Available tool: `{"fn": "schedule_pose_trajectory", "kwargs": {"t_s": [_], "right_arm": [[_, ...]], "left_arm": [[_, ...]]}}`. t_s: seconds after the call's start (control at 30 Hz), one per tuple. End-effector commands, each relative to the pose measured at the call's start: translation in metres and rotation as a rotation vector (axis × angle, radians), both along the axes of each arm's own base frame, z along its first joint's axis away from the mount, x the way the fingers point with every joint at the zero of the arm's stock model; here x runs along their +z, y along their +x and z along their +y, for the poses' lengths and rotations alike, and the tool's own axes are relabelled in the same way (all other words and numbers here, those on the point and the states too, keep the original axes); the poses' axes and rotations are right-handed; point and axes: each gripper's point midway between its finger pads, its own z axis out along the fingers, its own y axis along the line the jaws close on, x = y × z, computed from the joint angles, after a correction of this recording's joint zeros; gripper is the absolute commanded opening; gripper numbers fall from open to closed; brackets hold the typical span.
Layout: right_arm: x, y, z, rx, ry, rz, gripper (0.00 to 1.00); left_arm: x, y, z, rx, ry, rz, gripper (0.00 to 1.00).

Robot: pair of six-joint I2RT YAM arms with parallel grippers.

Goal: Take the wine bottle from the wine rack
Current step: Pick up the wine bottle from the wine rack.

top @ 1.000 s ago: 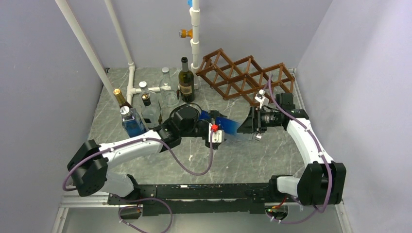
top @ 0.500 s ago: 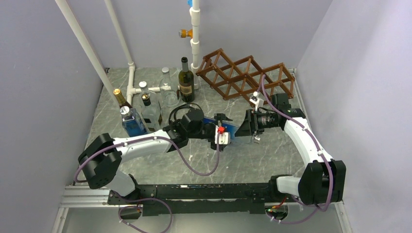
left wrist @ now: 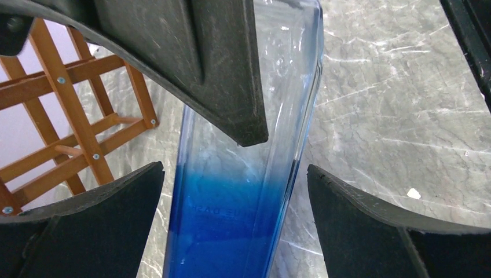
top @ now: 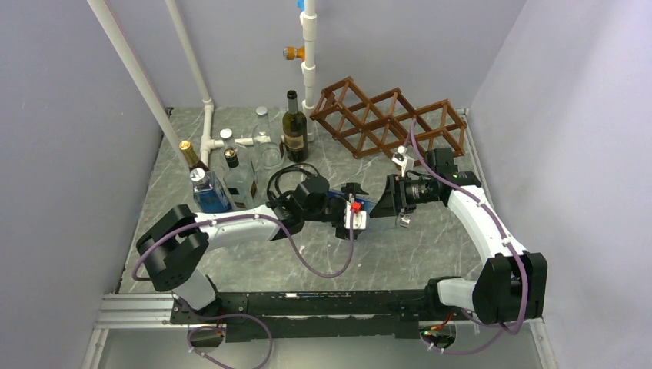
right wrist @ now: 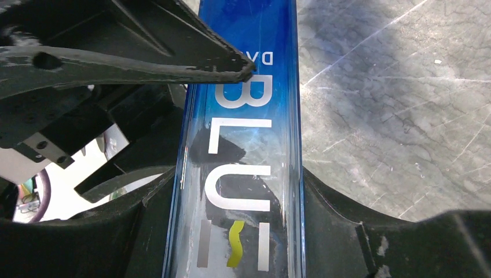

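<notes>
Two arms meet over the middle of the desk point(top: 400, 254) in the top view — the wine bottle point(top: 369, 206) lies sideways between them, well apart from the wine rack point(top: 388, 119) at the back. By my read the lift-off is done and you are at a handover. The right claw point(top: 390, 203) grips one end, and the left claw point(top: 355, 214) stands spread round the other. Cannot tell from here whether the bottle touches the desk.

Left wrist view: left claw point(left wrist: 234, 171) is wide open, its pads point(left wrist: 98, 220) clear of the glass on both sides. The wine bottle point(left wrist: 237, 220) runs up between them, blue near the camera and fading to clear farther off. It sits nearer the pad on the wine rack point(left wrist: 63, 98) side. Centre it first so both pads land together on the flat sides; smooth glass will likely slip under a one-sided squeeze. A dark finger, which looks to be the right claw's, crosses above, close by — close slowly and mind the clash.

Right wrist view: right claw point(right wrist: 238, 174) is clamped on the wine bottle point(right wrist: 243, 145), fingers point(right wrist: 347, 226) tight against both sides, white lettering point(right wrist: 240, 104) facing the camera. A left claw finger tip reaches in from the upper left, just beside the glass. Hold this grip firm and level until the other claw has closed, and let go only then.
</notes>
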Motion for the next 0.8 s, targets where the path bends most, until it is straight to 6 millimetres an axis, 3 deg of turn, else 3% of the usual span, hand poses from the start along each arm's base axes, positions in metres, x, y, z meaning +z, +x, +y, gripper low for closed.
{"fn": "schedule_pose_trajectory", "kwargs": {"t_s": [0.0, 0.43, 0.77], "right_arm": [[0.048, 0.011, 0.015, 0.085, 0.137, -0.185, 0.0], [0.046, 0.01, 0.016, 0.089, 0.142, -0.177, 0.0], [0.046, 0.01, 0.016, 0.088, 0.139, -0.177, 0.0]], "left_arm": [[0.013, 0.005, -0.01, -0.005, -0.025, -0.024, 0.99], [-0.001, 0.018, -0.012, 0.056, 0.058, -0.081, 0.96], [-0.001, 0.032, -0.014, 0.122, 0.055, -0.142, 0.9]]}}
